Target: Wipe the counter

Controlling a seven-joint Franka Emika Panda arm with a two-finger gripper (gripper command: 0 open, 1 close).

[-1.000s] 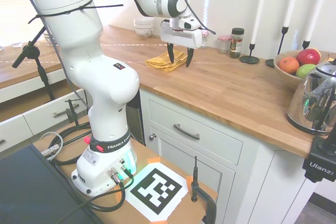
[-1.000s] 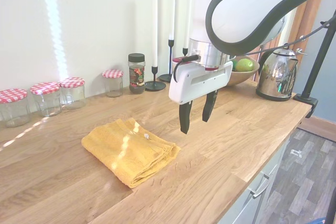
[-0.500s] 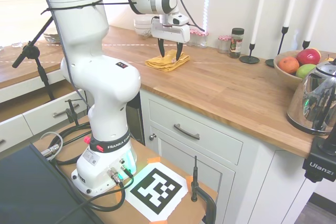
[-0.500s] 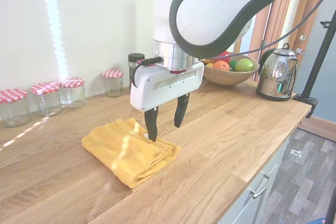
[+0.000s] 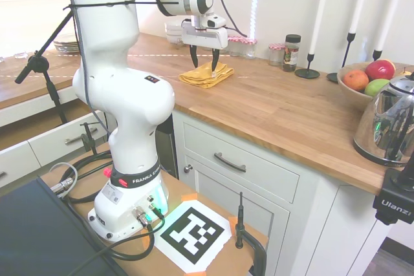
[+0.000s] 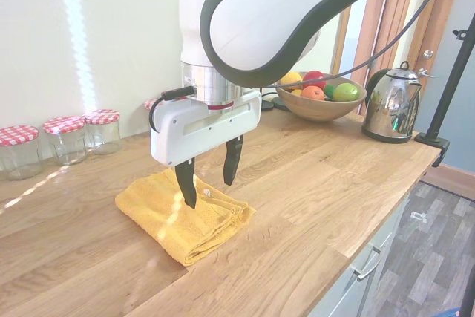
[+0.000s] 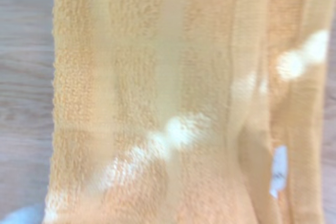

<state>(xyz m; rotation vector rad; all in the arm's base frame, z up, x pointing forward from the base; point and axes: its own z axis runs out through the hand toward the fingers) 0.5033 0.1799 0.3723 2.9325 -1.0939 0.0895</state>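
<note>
counter (image 6: 319, 176) of warm-brown planks bears a folded yellow cloth (image 6: 182, 213) beneath the spread hand (image 6: 208, 182)

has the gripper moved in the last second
Yes. The open gripper has shifted from beside the yellow cloth to above it, toward the checked-lid jars.

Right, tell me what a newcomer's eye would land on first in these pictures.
First the open gripper, hanging fingers-down over the folded yellow towel on the wooden counter; the wrist view is filled with that towel. Next the red-checked-lid jars lined along the wall behind the towel. Then the fruit bowl and shiny kettle at the counter's other end.
</note>
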